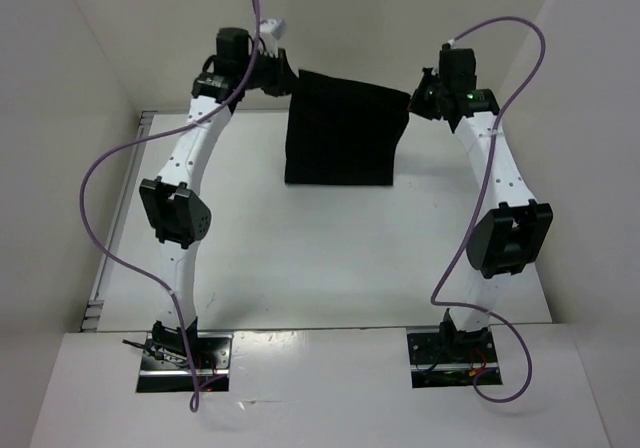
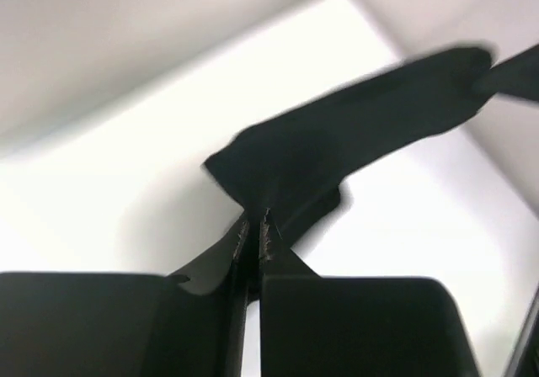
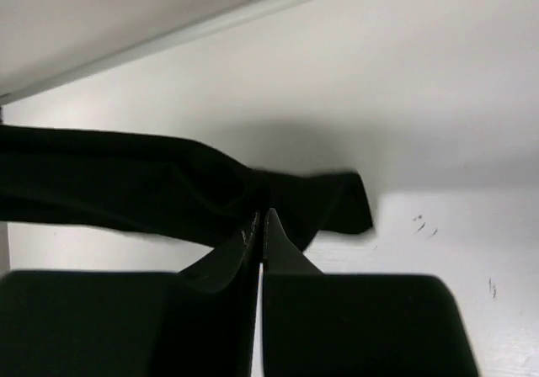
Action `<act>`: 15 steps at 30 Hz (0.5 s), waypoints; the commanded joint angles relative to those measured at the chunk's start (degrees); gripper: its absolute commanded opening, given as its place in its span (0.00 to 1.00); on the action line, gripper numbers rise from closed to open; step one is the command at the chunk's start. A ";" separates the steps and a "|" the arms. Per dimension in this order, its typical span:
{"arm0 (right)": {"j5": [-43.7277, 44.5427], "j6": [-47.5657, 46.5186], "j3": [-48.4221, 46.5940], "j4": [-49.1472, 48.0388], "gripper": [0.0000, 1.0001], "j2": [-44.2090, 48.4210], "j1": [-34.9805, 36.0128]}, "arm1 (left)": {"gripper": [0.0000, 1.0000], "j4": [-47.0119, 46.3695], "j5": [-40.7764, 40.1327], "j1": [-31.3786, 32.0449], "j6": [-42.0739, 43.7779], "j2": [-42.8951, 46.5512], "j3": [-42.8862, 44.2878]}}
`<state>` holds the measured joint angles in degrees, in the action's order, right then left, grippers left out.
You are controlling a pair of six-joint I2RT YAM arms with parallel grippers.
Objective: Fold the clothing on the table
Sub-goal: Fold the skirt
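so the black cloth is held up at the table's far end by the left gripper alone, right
No, not alone: the right gripper is shut on the clothing too, seen in the right wrist view. The left gripper grips the other corner.

Shows the gripper (image 2: 255, 225) at bottom centre, jaws pressed together with only a thin slit between them. Pinches a corner of the cloth (image 2: 354, 137) right at the tips. Runs from there up and to the right as a black, blurred band above the white table (image 2: 101, 217). Ends near the top right at a dark shape (image 2: 518, 70) too blurred to identify. Throws a soft shadow (image 2: 168, 225) on the table. Meets a pale wall (image 2: 126, 23) along the upper left.
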<state>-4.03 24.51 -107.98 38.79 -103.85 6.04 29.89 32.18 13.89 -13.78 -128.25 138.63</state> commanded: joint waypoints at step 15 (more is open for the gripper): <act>-7.82 -4.13 32.71 4.01 0.00 19.02 4.33 | 0.00 -10.90 -2.66 0.52 -2.65 30.49 -60.02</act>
<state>-9.23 21.08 -81.78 39.24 -88.51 9.04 21.85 30.17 14.70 -15.00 -102.02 86.19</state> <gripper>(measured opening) 0.009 0.081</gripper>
